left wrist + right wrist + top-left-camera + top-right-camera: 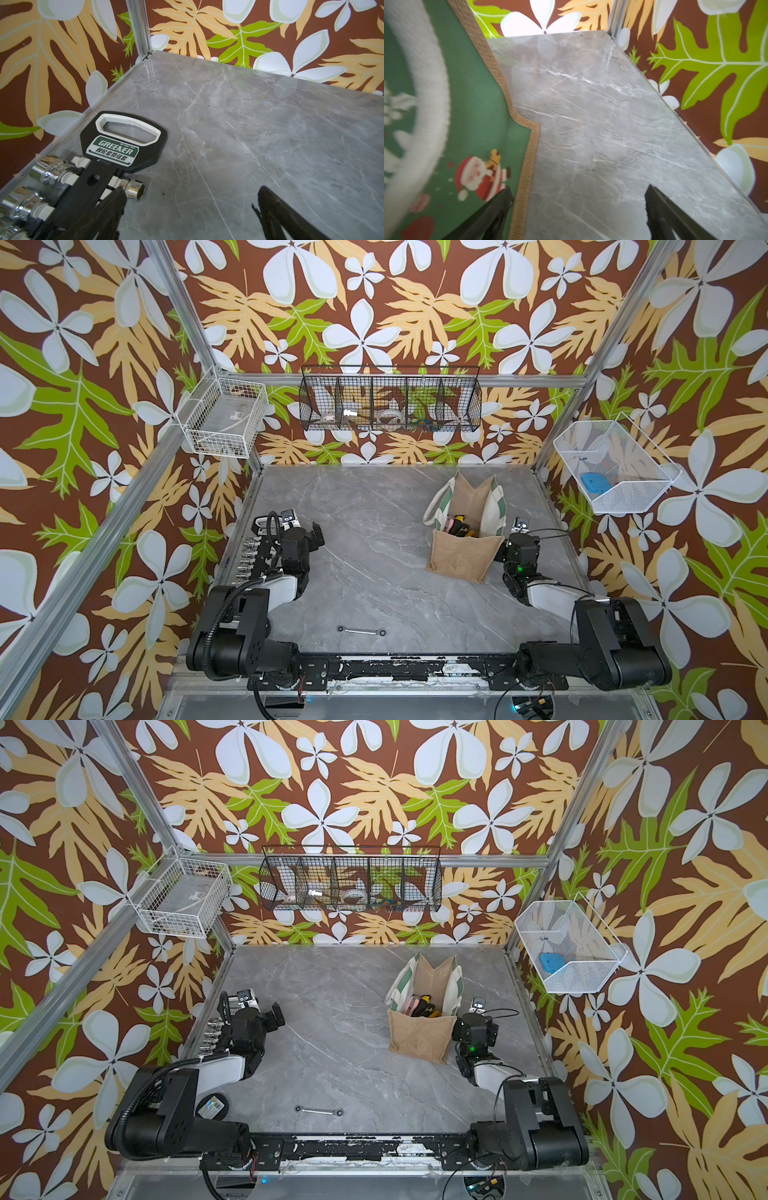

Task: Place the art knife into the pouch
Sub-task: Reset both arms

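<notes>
A: Counted pouches?
B: Logged one pouch (pixel 461 556), upright on counter (pixel 374 510), right of centre. Saw several tool handles (pixel 459 526) inside; couldn't pick out the art knife.
A: Checked grippers?
B: Counted two. Found left gripper (pixel 189 199) spread apart, empty, beside one socket rail (pixel 124 145). Found right gripper (pixel 579 193) spread apart, empty, just beside pouch.
A: Noted anything else?
B: Tallied one wrench (pixel 361 630), one black basket (pixel 471 406), two white baskets (pixel 199 435).

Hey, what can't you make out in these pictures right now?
- Tools in the pouch: both top views, too small to identify.
- Socket rack: left wrist view, cut off by the edge; in top views the left arm covers part of it.
- Pouch's print: right wrist view, blurred and cut off.
- Black basket contents: top views, too small, behind mesh.
</notes>
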You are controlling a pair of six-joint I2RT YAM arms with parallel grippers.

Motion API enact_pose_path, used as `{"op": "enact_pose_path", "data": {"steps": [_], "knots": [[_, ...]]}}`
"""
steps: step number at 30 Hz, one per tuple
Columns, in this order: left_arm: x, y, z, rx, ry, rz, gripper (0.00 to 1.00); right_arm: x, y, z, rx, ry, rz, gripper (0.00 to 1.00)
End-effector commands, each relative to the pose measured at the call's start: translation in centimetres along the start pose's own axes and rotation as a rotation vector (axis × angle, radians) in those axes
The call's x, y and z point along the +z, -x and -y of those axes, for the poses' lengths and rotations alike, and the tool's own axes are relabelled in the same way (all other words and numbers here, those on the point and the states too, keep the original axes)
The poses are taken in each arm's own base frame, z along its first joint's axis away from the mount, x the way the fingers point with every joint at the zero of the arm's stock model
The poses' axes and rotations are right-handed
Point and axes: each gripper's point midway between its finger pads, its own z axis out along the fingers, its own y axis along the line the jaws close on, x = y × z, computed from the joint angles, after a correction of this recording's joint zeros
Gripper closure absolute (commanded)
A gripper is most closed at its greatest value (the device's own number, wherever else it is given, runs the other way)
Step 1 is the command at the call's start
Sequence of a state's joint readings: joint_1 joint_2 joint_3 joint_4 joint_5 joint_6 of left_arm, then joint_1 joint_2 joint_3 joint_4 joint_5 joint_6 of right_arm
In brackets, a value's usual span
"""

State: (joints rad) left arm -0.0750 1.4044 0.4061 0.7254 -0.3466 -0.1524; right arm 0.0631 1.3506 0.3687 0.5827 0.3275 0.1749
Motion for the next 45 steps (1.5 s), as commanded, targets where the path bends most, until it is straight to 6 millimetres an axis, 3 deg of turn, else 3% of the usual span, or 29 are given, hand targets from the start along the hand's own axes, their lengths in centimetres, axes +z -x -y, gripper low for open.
{"op": "enact_pose_path", "data": {"steps": [1, 5, 9, 13, 16, 21, 27, 31, 45], "knots": [[-1.2, 2.6, -0.3, -0.028, -0.006, 0.142, 0.00, -0.2, 3.1, 0.5, 0.019, -0.023, 0.147, 0.00], [-3.5, 2.7, -0.9, -0.059, -0.037, 0.238, 0.00, 1.0, 3.1, 0.5, 0.007, -0.036, 0.163, 0.00], [-5.2, 2.3, -1.1, -0.073, -0.079, 0.326, 0.00, 1.3, 3.1, -0.9, -0.030, 0.039, 0.140, 0.00], [-5.3, 2.2, -0.9, -0.068, -0.093, 0.324, 0.00, 0.0, 2.7, -2.8, -0.078, 0.178, 0.199, 0.01], [-5.4, 2.1, -0.5, -0.056, -0.116, 0.317, 0.00, -0.9, 2.2, -2.6, -0.068, 0.203, 0.261, 0.00], [-5.6, 2.0, 0.2, -0.029, -0.154, 0.321, 0.00, -0.6, 2.1, -2.4, -0.055, 0.213, 0.244, 0.00], [-5.9, 2.2, -2.2, -0.108, -0.039, 0.345, 0.00, -0.7, 2.2, -2.4, -0.055, 0.211, 0.247, 0.00], [-4.7, 2.1, -1.8, -0.092, -0.027, 0.301, 0.00, -0.7, 2.1, -2.4, -0.055, 0.210, 0.245, 0.00], [-4.8, 2.2, -1.2, -0.077, -0.058, 0.305, 0.00, -0.7, 2.2, -2.4, -0.055, 0.210, 0.246, 0.00]]}}
